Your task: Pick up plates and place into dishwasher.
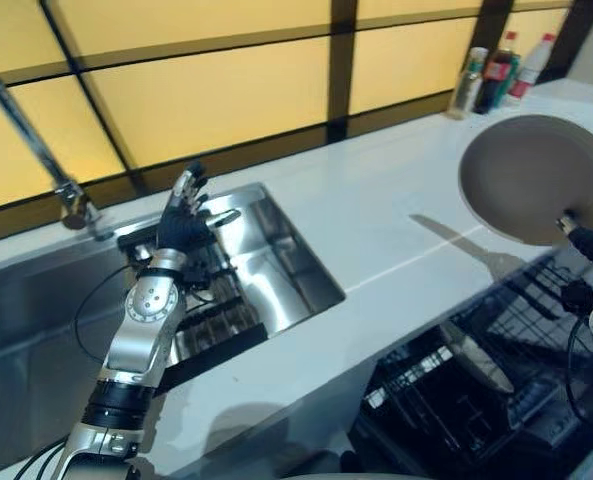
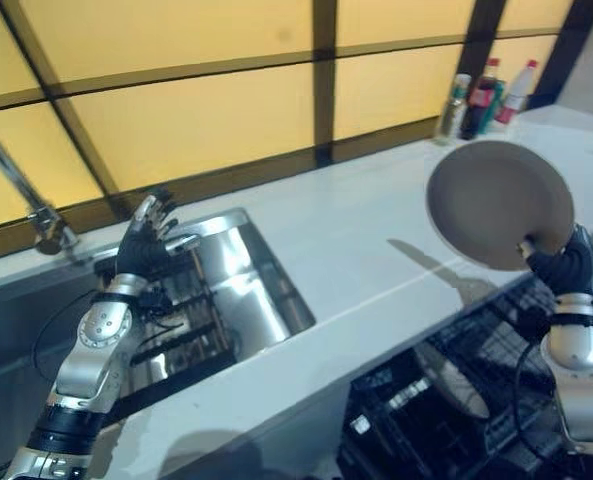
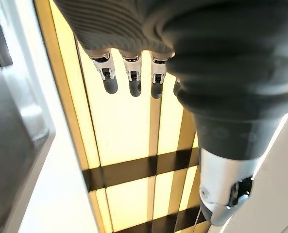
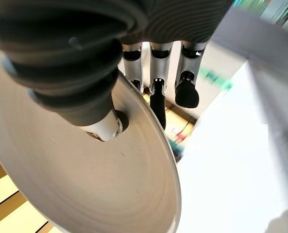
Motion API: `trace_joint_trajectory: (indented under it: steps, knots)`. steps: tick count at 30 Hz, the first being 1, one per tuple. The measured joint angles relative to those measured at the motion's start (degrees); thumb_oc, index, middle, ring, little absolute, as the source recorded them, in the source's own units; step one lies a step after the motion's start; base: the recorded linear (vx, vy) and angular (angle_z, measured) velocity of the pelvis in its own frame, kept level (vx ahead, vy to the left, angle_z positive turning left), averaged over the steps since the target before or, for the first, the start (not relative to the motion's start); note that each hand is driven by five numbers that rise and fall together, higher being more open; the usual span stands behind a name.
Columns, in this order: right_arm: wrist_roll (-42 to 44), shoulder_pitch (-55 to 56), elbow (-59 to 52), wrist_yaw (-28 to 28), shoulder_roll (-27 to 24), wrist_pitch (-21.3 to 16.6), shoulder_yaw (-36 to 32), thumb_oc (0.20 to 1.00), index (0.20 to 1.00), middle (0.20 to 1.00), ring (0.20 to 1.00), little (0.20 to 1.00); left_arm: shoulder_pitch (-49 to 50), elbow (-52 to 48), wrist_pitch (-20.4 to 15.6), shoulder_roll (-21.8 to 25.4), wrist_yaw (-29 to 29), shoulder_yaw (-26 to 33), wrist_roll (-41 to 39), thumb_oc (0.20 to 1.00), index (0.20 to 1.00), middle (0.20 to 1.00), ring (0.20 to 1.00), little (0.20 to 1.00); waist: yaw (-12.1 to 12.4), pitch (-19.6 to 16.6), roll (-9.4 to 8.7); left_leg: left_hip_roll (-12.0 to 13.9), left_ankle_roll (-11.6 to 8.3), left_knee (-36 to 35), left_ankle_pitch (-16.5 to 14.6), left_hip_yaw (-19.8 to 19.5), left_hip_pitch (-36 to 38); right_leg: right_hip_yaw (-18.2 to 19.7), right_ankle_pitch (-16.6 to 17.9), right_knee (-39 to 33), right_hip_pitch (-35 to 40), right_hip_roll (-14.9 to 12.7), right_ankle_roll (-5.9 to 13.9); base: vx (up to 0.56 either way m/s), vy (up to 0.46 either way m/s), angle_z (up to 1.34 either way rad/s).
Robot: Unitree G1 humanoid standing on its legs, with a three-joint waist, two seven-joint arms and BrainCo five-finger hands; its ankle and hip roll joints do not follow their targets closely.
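A round grey plate [image 1: 534,175] [image 2: 496,203] is held upright in the air at the right, above the white counter and the open dishwasher. My right hand [image 2: 561,263] [image 4: 105,97] pinches its lower rim, thumb on the plate's face [image 4: 85,189] and fingers [image 4: 156,92] behind it. Another plate [image 2: 456,385] lies in the black dishwasher rack [image 1: 476,390] below. My left hand [image 1: 184,215] [image 2: 144,240] is raised over the steel sink, fingers [image 3: 131,80] straight and empty.
A steel sink [image 1: 266,270] with a dark rack inside is set in the white counter [image 1: 396,220]. A tap [image 1: 36,150] stands at the back left. Bottles [image 1: 496,70] stand at the far right corner by the yellow panelled wall.
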Motion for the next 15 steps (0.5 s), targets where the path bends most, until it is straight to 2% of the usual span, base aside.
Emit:
trace_joint_trajectory:
  steps: [1,5,11,12,15]
  knots:
    - [-0.52,1.10,0.19,-0.04,0.00,-0.02,-1.01,0.200,0.200,0.200,0.200,0.200,0.26,0.04,0.08,0.02,-0.04,0.45,0.03,1.000,1.000,1.000,1.000,1.000,-1.11,0.04,0.22,-0.07,0.01,0.01,-0.01,0.23,-0.03,0.31,0.03,0.11,-0.20,0.01,0.04,0.05,-0.096,-0.20]
    - [-1.59,3.78,2.80,-0.54,0.50,-0.08,-2.96,0.200,0.200,0.200,0.200,0.200,2.68,0.44,0.14,0.06,-0.11,2.42,0.32,1.000,1.000,1.000,1.000,1.000,-2.74,0.35,1.27,-0.51,0.22,0.25,-0.21,1.80,0.16,1.85,0.19,0.59,-0.93,0.12,0.26,0.07,-0.099,-0.20]
    - [-1.60,8.24,4.12,-0.60,2.56,-1.13,-5.77,0.200,0.200,0.200,0.200,0.200,5.56,1.37,0.68,0.48,-0.87,4.45,0.63,1.000,1.000,1.000,1.000,1.000,-2.99,1.85,1.50,-0.76,0.48,0.31,-0.74,3.43,0.84,3.84,0.13,2.31,-2.15,0.39,0.44,0.07,-0.087,-0.20]
    - [-1.59,8.33,4.17,-0.60,2.71,-1.22,-6.41,0.200,0.200,0.200,0.200,0.200,6.01,1.58,0.78,0.74,-0.90,4.59,0.64,1.000,1.000,1.000,1.000,1.000,-2.98,2.06,2.03,-0.84,0.68,0.33,-0.85,3.42,0.89,4.00,-0.21,3.31,-2.64,0.45,0.46,0.05,-0.048,-0.16]
    - [-1.60,8.05,5.84,-1.04,2.73,-2.04,-7.55,0.200,0.200,0.200,0.200,0.200,6.40,2.36,0.82,0.94,-0.87,4.66,0.65,1.000,1.000,1.000,1.000,1.000,-3.06,2.99,2.12,-1.26,1.12,0.98,-1.30,3.34,-0.07,4.24,-1.52,5.76,-4.62,0.51,0.78,0.04,-0.016,-0.06]
